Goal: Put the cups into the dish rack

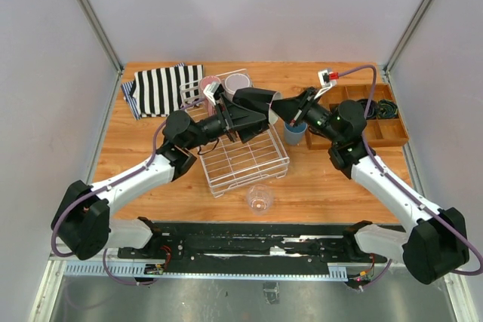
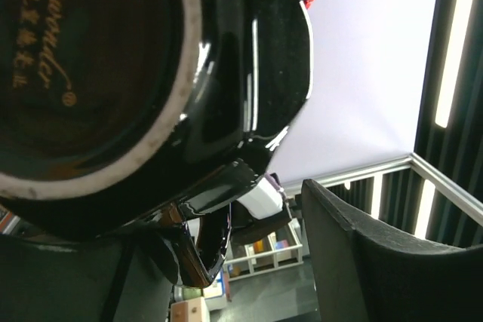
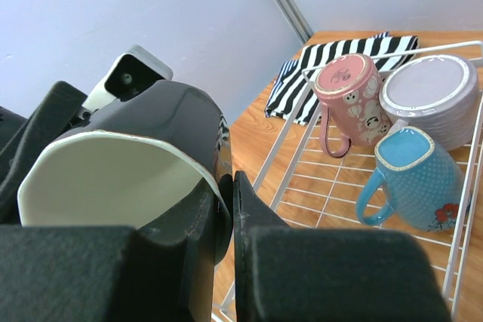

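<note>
The dark mug [image 1: 256, 100] with the cream inside is up in the air, tipped on its side. It hangs over the far right corner of the dish rack [image 1: 243, 167], at about 1 o'clock from the rack's middle. Your right claw [image 3: 229, 190] is nearly closed and pinches the mug's wall at the rim, one finger inside and one outside. Your left claw [image 1: 243, 116] reaches in from 9 o'clock, at the mug's bottom end. Its jaws are apart with the mug's handle between them. In the left wrist view one finger [image 2: 362, 262] does not touch the mug yet.

This looks like a pass from one claw to the other. Close the left claw until both fingers press the mug's handle. Only then open the right claw, and pull it straight out toward 3 o'clock so it does not drag the rim. The mug is shiny and may slip, so go slow.

Then set it on the bare wires in the rack's near half, around 6 o'clock. The pink mug [image 3: 349, 92], the grey-lilac cup [image 3: 432, 96] and the blue mug [image 3: 413, 180] are in the rack already, toward its far end. The light blue tumbler [image 1: 294, 133] stands on the worktop [image 1: 332, 186] at 3 o'clock of the rack, and the clear glass [image 1: 259, 198] at 6 o'clock.
</note>
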Tool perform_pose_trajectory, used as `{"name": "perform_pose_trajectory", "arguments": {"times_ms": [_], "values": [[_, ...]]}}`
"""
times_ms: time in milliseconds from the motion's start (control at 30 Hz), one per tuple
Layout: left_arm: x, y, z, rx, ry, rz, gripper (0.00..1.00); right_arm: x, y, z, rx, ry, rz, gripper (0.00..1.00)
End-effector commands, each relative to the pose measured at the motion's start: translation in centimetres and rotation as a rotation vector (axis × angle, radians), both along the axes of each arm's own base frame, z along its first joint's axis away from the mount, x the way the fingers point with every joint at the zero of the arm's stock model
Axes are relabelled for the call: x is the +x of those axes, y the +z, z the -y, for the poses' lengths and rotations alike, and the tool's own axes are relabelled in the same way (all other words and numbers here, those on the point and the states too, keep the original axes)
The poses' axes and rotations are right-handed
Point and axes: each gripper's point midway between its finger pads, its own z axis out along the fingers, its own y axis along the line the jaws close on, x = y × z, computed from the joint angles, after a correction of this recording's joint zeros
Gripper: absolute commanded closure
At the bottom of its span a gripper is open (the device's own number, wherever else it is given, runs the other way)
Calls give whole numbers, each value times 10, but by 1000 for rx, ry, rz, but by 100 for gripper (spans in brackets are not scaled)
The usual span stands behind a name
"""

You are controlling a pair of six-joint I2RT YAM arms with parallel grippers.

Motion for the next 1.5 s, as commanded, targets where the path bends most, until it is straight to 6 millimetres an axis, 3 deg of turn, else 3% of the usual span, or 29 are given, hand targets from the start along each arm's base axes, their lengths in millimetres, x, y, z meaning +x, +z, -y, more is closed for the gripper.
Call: {"name": "perform_pose_trajectory", "arguments": {"times_ms": [0, 333, 400, 500, 600, 667, 867, 1133, 1467], "values": [[-5, 19, -7, -75, 8, 61, 40, -5, 39, 5, 88, -33, 168, 99], [-4, 23, -8, -102, 14, 106, 88, -5, 26, 3, 86, -23, 148, 99], [-4, 24, -9, -105, 20, 125, 99, -5, 24, 3, 78, -22, 141, 94], [-2, 22, -10, -83, 38, 157, 100, -4, 17, 4, 61, -33, 119, 83], [3, 18, -13, -57, 66, 179, 99, -1, 13, 10, 48, -64, 98, 55], [9, 11, -16, -12, 98, 181, 99, 0, 9, 18, 36, -98, 86, 42], [28, -13, -24, 190, 188, 224, 99, -2, -7, 48, -49, -208, 78, 21], [59, -54, -39, 615, 304, 319, 100, -11, -25, 87, -205, -335, 68, 15], [87, -114, -84, 1066, 352, 409, 100, -27, -30, 102, -284, -364, 71, 14]]}}
